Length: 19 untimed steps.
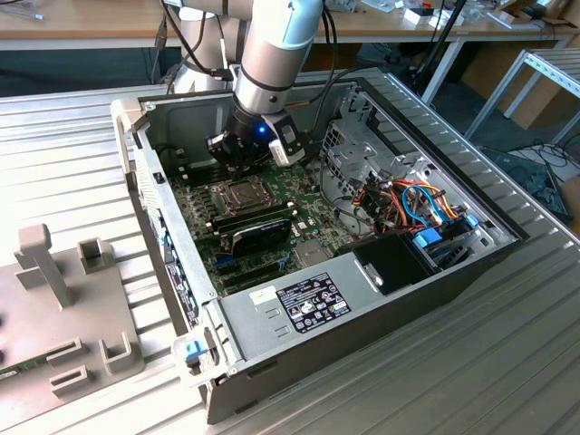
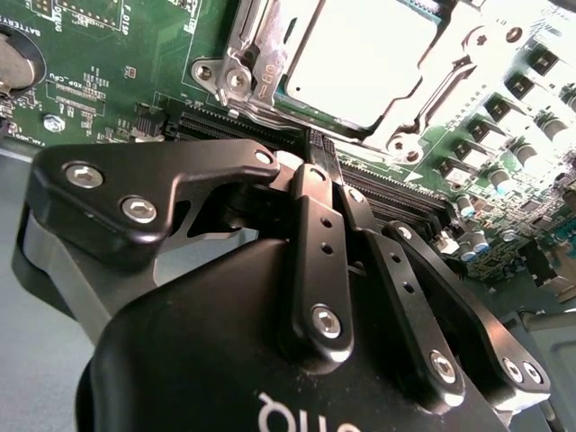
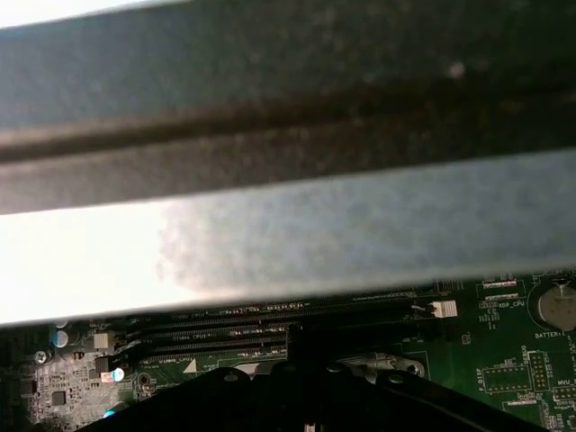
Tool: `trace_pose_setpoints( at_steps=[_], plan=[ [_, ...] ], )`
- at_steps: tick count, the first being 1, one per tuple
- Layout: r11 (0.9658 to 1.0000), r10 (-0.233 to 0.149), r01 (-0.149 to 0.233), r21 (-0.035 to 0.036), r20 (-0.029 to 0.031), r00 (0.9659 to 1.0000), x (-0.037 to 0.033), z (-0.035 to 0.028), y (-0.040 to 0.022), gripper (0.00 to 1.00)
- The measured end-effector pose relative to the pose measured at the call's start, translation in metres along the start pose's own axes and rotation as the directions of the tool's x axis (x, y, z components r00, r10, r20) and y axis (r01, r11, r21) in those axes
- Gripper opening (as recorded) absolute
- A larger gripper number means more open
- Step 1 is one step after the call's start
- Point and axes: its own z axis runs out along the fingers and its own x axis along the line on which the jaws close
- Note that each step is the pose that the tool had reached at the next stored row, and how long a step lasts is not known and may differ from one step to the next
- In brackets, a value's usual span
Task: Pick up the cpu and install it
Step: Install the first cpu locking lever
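White print (small) marks the motherboard [image 2: 90,81].

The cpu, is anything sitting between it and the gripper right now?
Nothing visible does. In the second wrist view the gripper is shut and empty over the memory slots beside the cpu. Only bare board and the shiny metal frame rimming the cpu lie between them.

cpu [image 2: 355,58] seemingly in socket, gripper [image 2: 315,153] beside

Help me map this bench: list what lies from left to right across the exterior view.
Grey plastic fixture block → CPU socket with its shiny metal frame → orange and blue cable bundle → bare ribbed metal table.
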Motion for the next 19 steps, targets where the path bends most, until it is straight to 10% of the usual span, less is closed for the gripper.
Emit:
trace_pose_setpoints(
  at_steps=[19],
  plan=[
    [1.0000,0.000,0.000,-0.0033,-0.0002,1.0000,0.0002,-0.0003,0.0023,0.11]
  ],
)
